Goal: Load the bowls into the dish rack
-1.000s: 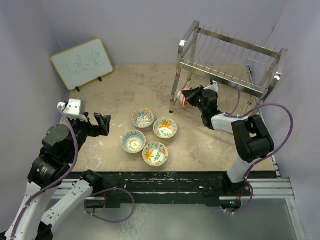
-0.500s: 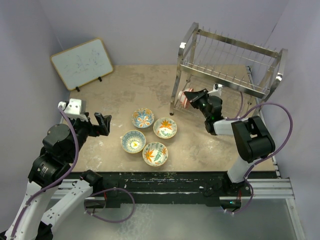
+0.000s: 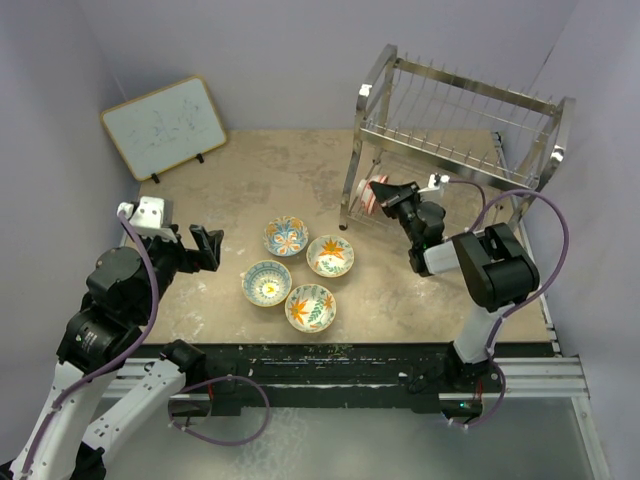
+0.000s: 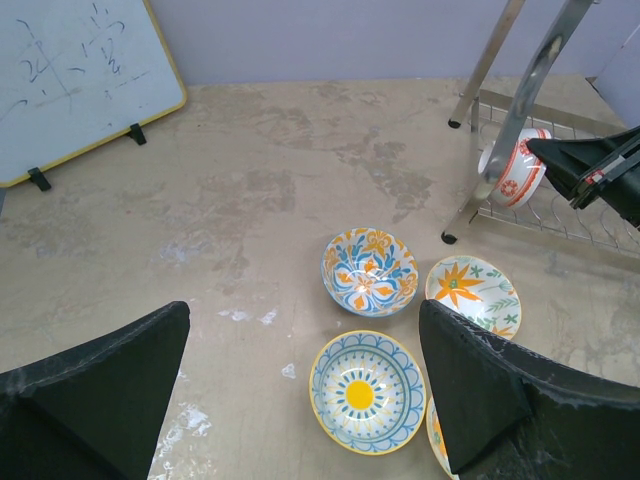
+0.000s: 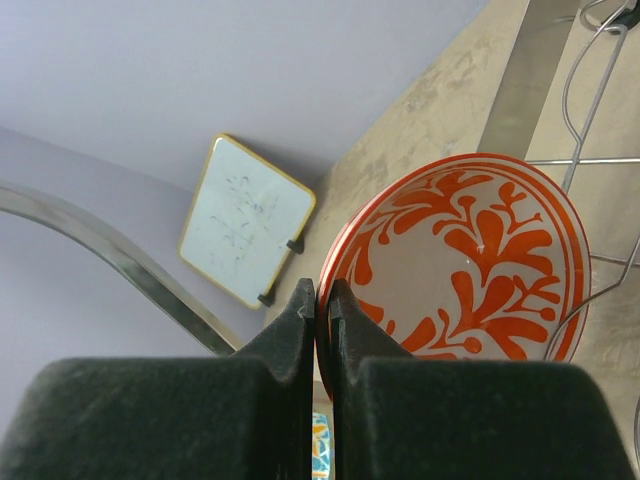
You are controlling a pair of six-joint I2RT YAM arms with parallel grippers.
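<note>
Red bowl (image 5: 470, 260): on edge, rim clamped by right gripper (image 5: 322, 292), at lower tier of rack (image 3: 455, 130), frame centre-right; left gripper (image 3: 200, 248) apart, distant.

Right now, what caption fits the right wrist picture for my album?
Right gripper pinching the red-orange bowl by its rim at the dish rack, whiteboard behind.

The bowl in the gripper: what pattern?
The bowl has red-orange leafy branches on white; right wrist view.
</note>
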